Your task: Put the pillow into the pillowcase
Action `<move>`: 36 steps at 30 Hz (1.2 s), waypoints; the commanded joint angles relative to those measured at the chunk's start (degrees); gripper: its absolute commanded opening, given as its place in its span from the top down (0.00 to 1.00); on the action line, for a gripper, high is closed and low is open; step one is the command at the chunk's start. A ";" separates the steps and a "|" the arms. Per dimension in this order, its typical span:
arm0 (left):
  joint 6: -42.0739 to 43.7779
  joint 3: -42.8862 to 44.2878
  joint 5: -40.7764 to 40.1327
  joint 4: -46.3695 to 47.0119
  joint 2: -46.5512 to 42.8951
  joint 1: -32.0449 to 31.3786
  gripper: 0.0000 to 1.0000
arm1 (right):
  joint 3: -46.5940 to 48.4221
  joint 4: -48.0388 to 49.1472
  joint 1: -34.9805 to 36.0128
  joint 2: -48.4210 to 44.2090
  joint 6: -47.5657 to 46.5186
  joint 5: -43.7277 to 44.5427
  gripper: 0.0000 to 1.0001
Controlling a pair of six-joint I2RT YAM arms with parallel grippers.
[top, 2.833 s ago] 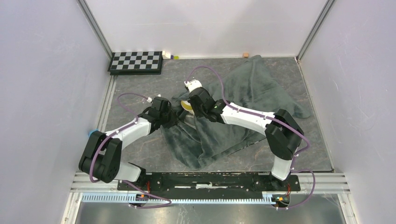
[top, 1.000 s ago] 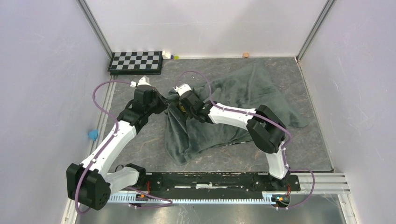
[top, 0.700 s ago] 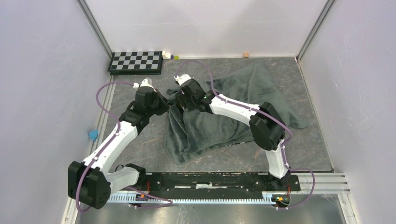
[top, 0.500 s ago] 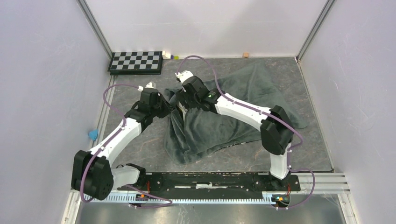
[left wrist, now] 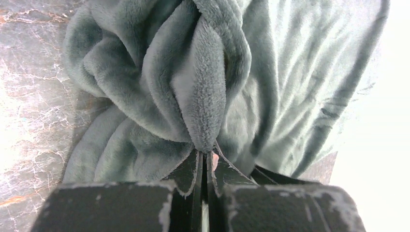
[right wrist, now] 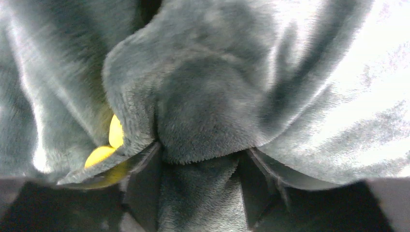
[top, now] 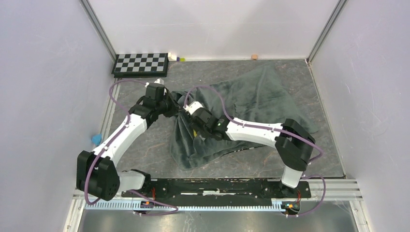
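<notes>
The pillowcase [top: 251, 104] lies bunched across the table with its dark grey-green plush face up; only a thin strip of zebra stripes shows at the near edge. The pillow is almost wholly hidden inside it. Only a bit of its yellow band [right wrist: 110, 142] peeks out beside my right fingers. My left gripper [top: 172, 107] is shut on a fold of the pillowcase's left edge [left wrist: 205, 96], its fingertips [left wrist: 197, 162] nearly touching. My right gripper [top: 195, 126] is sunk in the plush just right of the left one. A thick wad of pillowcase [right wrist: 203, 125] fills the gap between its fingers [right wrist: 145, 164].
A checkerboard [top: 140, 64] lies at the far left corner, with small objects [top: 175, 57] beside it. A small wooden block [top: 254, 57] sits at the back wall and a blue item [top: 96, 139] at the left rail. Walls enclose the table on three sides.
My right gripper has moved toward the near side, dragging plush with it. My left gripper has moved up, still holding the fold.
</notes>
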 commanded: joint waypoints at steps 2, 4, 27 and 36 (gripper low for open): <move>3.02 8.16 1.28 -2.99 -0.62 0.89 0.98 | 5.43 1.49 -9.84 4.37 1.31 -3.05 0.73; 3.93 6.84 0.32 -4.50 -1.00 0.92 0.98 | 6.10 5.77 -11.49 3.90 1.82 -8.74 0.84; 0.44 -10.48 -6.67 -0.13 -2.10 -2.15 0.25 | 6.27 4.77 -0.29 0.65 0.95 4.98 0.23; -3.45 -14.19 -4.47 10.31 2.37 -2.07 0.25 | 6.63 3.52 4.05 -1.50 0.93 8.09 0.18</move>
